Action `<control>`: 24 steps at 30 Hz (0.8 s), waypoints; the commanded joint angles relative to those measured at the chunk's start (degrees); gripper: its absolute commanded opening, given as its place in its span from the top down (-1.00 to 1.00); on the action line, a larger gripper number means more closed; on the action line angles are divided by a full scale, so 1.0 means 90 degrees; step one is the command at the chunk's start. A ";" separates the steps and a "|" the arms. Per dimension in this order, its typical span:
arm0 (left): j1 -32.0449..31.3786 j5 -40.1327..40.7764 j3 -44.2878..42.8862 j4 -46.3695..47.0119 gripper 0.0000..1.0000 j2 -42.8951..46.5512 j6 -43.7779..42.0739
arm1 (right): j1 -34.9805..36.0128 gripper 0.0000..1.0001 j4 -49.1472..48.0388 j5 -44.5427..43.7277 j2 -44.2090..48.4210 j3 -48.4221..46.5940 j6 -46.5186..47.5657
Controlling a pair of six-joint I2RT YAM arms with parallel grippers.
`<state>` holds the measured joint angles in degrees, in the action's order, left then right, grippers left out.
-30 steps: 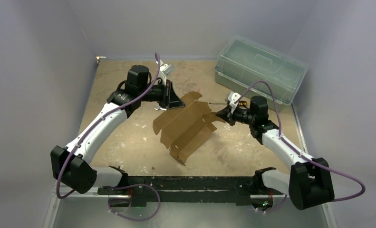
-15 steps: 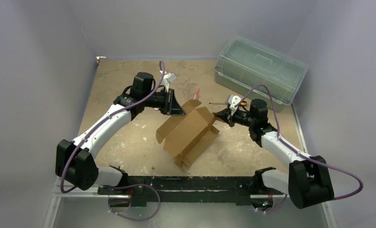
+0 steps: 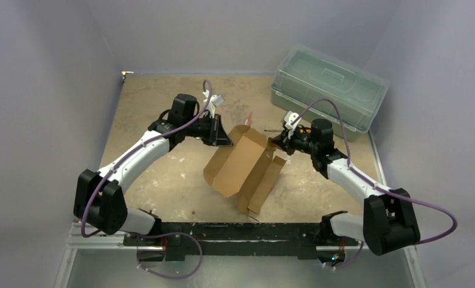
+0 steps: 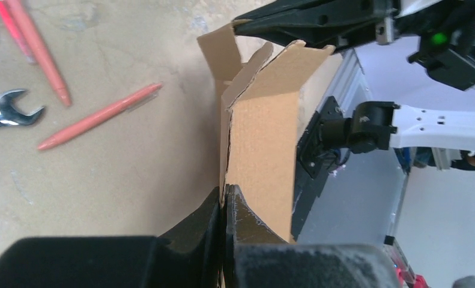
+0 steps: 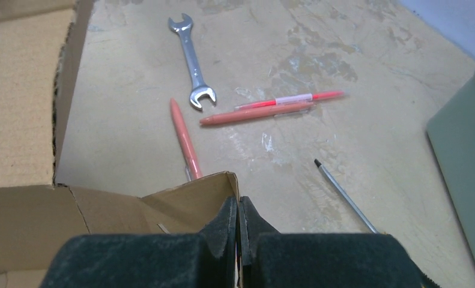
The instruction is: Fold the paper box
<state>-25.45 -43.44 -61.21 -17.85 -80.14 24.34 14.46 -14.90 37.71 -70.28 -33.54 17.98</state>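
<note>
- Your left hand (image 4: 224, 203) is pinched tight on one edge of the paper box (image 3: 247, 168), and your right hand (image 5: 239, 211) is clamped on the opposite flap.
- Over the last second the hands moved closer together, and the sheet buckled upward over the middle of the table (image 3: 175, 180). The walls look to be forming, but the flaps are still loose.

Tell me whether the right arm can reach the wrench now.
Probably not yet: the right gripper is shut on a flap of the paper box. The wrench lies in the open beyond it, so release first.
</note>
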 commanded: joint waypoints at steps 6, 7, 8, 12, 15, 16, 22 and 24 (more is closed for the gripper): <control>0.0237 0.1010 -0.1882 -0.1544 1.00 -0.0557 -0.1395 | 0.0413 1.00 -0.0657 -0.1217 -0.0194 -0.0617 -0.1056; 0.0240 0.1136 -0.2119 -0.1733 1.00 -0.0626 -0.1529 | 0.0417 1.00 -0.0749 -0.1219 -0.0235 -0.0619 -0.1223; 0.0240 0.1254 -0.2385 -0.1907 1.00 -0.0702 -0.1620 | 0.0423 1.00 -0.0828 -0.1226 -0.0274 -0.0603 -0.1361; 0.0230 0.1544 -0.3153 -0.2447 1.00 -0.0979 -0.1920 | 0.0434 1.00 -0.1063 -0.1313 -0.0384 -0.0447 -0.1814; 0.0230 0.1847 -0.3320 -0.2663 1.00 -0.1074 -0.2102 | 0.0427 1.00 -0.1062 -0.1389 -0.0316 -0.0300 -0.1904; 0.0226 0.1922 -0.3275 -0.2682 1.00 -0.1084 -0.2135 | 0.0432 1.00 -0.1031 -0.1457 -0.0287 -0.0264 -0.1930; 0.0101 0.1947 -0.2840 -0.2418 1.00 -0.0985 -0.2115 | 0.0430 1.00 -0.0689 -0.1388 -0.0311 -0.0262 -0.1900; -0.0014 0.1954 -0.2811 -0.2412 1.00 -0.1006 -0.2076 | 0.0434 1.00 -0.0557 -0.1296 -0.0335 -0.0298 -0.1892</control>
<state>-23.94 -26.72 -87.66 -39.62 -89.25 6.39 18.09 -20.51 25.45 -73.84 -35.88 2.20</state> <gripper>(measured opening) 0.009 0.007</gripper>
